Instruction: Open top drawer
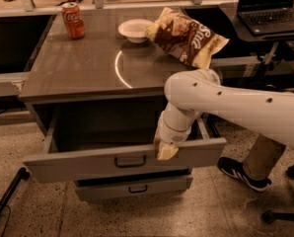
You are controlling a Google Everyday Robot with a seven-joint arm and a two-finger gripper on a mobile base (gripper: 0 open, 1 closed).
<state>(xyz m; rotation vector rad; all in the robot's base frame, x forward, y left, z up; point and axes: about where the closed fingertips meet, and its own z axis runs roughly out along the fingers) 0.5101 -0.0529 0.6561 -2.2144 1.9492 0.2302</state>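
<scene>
Pale yellow and blunt, my tool (166,151) sits on the upper rim of the top drawer (83,166), just to the right of its small dark handle (130,161) and not on the handle itself; I cannot tell whether the tool is open, closed or gripping the rim. My white arm (226,105) reaches in from the right and bends down over the drawer's right side. The grey metal drawer stands well out from under the worktop (83,73), its front tilted a little and its left end nearer the camera than its right. I judge the pull to be in its last stretch, the task nearly or already done. What comes next, as I read it, is either a short further draw straight outward until the drawer stops, or lifting my tool up off the rim without dragging the front sideways. The drawer's inside lies in deep shadow and I make out nothing in it. Below it a shallower grey drawer (132,187) with a like handle is shut, its contents hidden. On the worktop, well back from the drawer, stand a red soda can (73,20) at the left, a white bowl (134,29) whose inside I cannot see into, and a crumpled chip bag (186,36) touching the bowl's right edge. A person's shoe (243,174) rests on the floor just right of the drawer.
</scene>
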